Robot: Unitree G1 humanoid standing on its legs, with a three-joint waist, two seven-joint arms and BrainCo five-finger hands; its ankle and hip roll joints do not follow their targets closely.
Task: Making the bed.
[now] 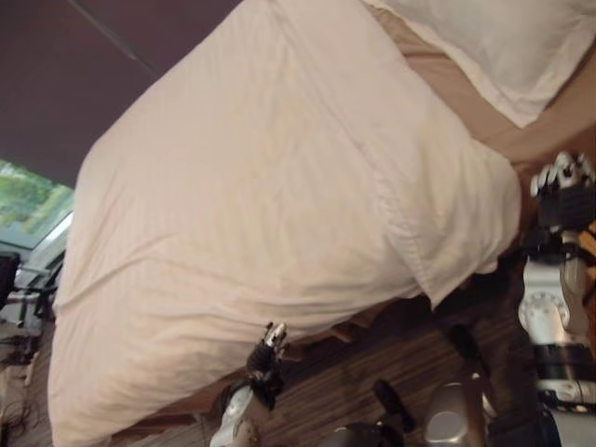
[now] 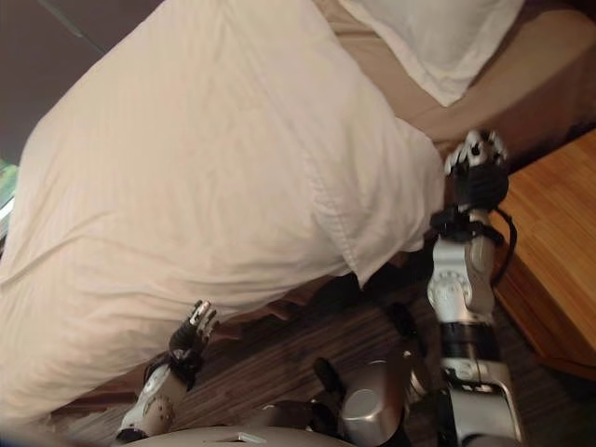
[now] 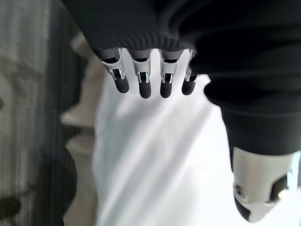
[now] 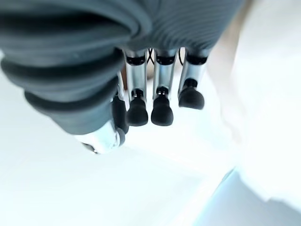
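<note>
Dark wood floor (image 2: 279, 358) beside bed, white duvet (image 1: 261, 205) overhanging edge, left robot hand (image 2: 191, 333) and right robot hand (image 2: 477, 168) relaxed, empty

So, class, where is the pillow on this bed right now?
The pillow lies at the head of the bed on the tan sheet, beyond the duvet, up the view from the right hand.

Head stereo pair: looks down from above onto bed w/ white duvet (image 1: 261, 205), pillow (image 2: 438, 33) at far end; both eyes share duvet, pillow, floor, both arms. Wrist cams v. close: L looks along left hand (image 3: 155, 47) fingers (image 3: 143, 84) onto white cloth; R along right hand (image 4: 80, 70) onto same.
</note>
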